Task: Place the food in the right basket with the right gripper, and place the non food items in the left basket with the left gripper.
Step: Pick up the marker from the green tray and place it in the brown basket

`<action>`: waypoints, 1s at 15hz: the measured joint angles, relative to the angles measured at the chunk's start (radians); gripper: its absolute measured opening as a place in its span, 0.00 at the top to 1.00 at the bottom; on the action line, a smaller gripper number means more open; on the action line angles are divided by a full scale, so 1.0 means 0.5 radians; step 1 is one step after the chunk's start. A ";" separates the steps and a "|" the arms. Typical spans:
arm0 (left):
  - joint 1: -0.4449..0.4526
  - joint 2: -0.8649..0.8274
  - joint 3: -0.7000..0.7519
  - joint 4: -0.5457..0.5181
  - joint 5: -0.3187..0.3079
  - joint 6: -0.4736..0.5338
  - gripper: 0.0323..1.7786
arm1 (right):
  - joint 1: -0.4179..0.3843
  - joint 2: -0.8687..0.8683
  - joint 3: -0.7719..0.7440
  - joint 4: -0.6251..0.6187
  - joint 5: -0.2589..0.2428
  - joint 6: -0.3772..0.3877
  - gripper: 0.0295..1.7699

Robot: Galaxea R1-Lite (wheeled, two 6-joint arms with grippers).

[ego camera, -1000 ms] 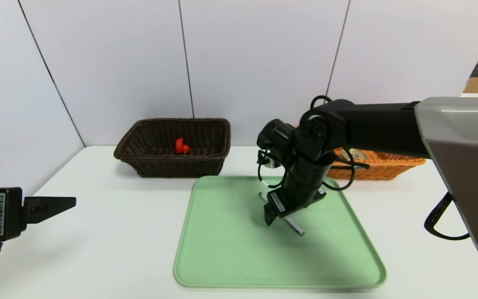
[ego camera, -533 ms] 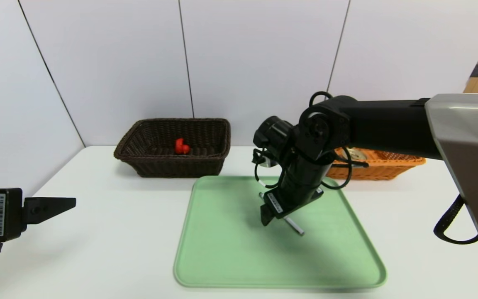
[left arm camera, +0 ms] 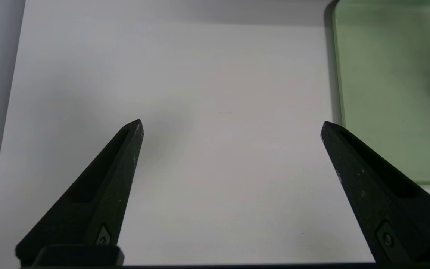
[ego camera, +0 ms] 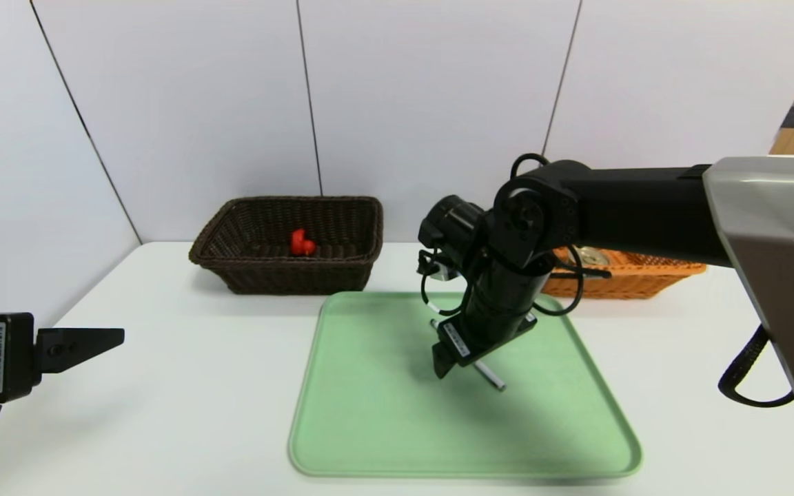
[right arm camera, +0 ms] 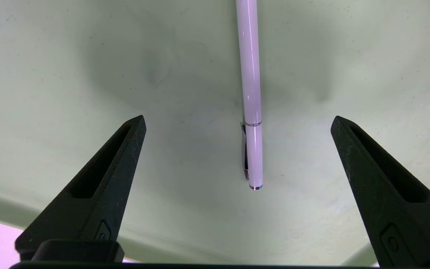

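I'd drop straight down and close square across the barrel, since a thin pen (right arm camera: pixel 250 93) lying flat on the tray (ego camera: pixel 383 441) rolls away easily. My right pincer (right arm camera: pixel 237 123) hangs spread wide just above it, pen centred between the tips and running lengthwise through the gap. The left pincer (left arm camera: pixel 231 125), equally wide, waits over bare table (ego camera: pixel 183 372). Beyond, the duck (ego camera: pixel 302 243) sits in the left basket (ego camera: pixel 231 272); the right basket (ego camera: pixel 635 279) is mostly hidden, probably holding the can.
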 joint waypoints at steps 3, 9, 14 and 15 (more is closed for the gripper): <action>0.001 -0.009 0.006 0.000 0.000 0.001 0.05 | 0.001 0.012 0.000 -0.002 0.000 -0.001 0.04; 0.001 -0.021 0.011 0.000 0.000 0.000 0.05 | -0.002 0.034 0.000 0.001 0.000 0.002 0.04; 0.001 -0.024 0.011 0.000 0.000 0.003 0.05 | -0.002 0.038 0.000 -0.001 0.000 0.003 0.03; 0.001 -0.024 0.011 0.000 0.000 0.003 0.05 | -0.002 0.040 0.000 -0.002 0.001 0.002 0.03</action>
